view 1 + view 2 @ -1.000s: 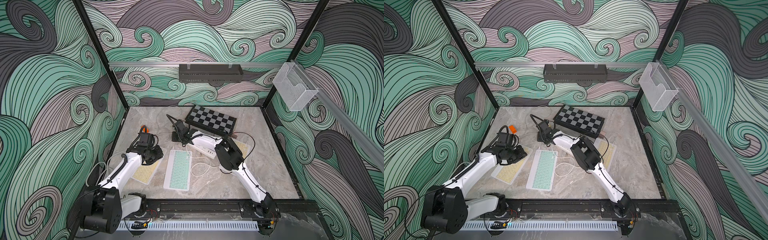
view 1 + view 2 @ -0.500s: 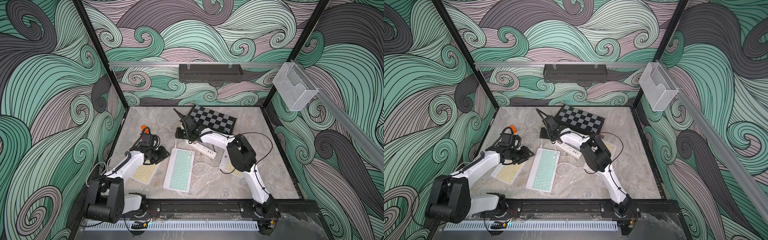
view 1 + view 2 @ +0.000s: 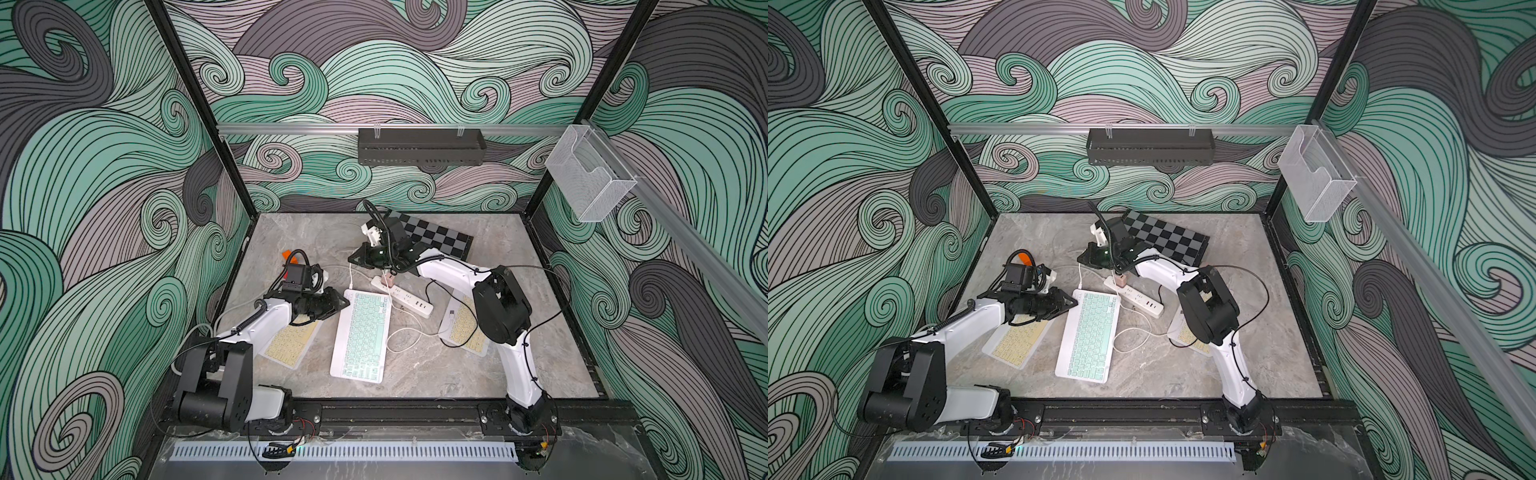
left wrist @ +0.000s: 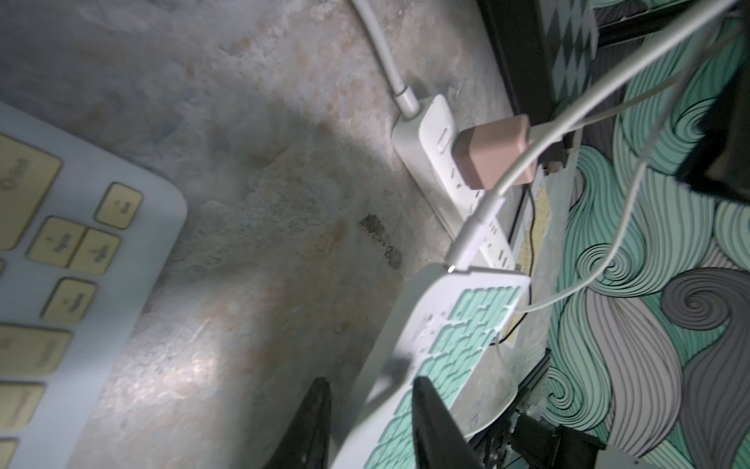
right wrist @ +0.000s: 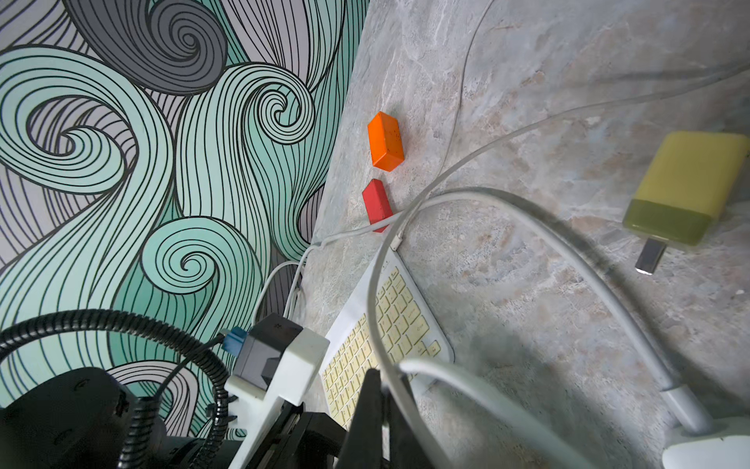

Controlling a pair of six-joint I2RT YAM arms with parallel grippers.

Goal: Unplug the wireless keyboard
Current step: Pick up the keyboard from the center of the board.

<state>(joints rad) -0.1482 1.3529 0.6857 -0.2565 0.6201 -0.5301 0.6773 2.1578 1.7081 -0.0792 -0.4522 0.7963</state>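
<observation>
The wireless keyboard (image 3: pixel 362 334) (image 3: pixel 1090 334), white with teal keys, lies mid-table. My left gripper (image 3: pixel 344 300) (image 3: pixel 1073 302) (image 4: pixel 367 390) is turned on its side and closing on the keyboard's (image 4: pixel 454 337) far left corner, one finger under the edge and one over the keys. A white plug (image 4: pixel 473 235) sits in the keyboard's far edge. Its white cable (image 3: pixel 351 278) rises to my right gripper (image 3: pixel 353 258) (image 3: pixel 1084 257) (image 5: pixel 385 379), which is shut on it well above the table.
A white power strip (image 3: pixel 409 299) (image 4: pixel 430 134) with a pink adapter (image 3: pixel 388 277) (image 4: pixel 493 152) lies behind the keyboard. Yellow-keyed keyboards lie left (image 3: pixel 289 345) and right (image 3: pixel 465 332). A chessboard (image 3: pixel 440 241) sits at the back. Orange block (image 5: pixel 385 140) and red block (image 5: pixel 376 201) lie far left, a yellow charger (image 5: pixel 686 191) near the power strip.
My left gripper has moved right from over the yellow keyboard to the teal keyboard's corner. My right gripper has lifted well up with the cable, and its elbow has swung right.
</observation>
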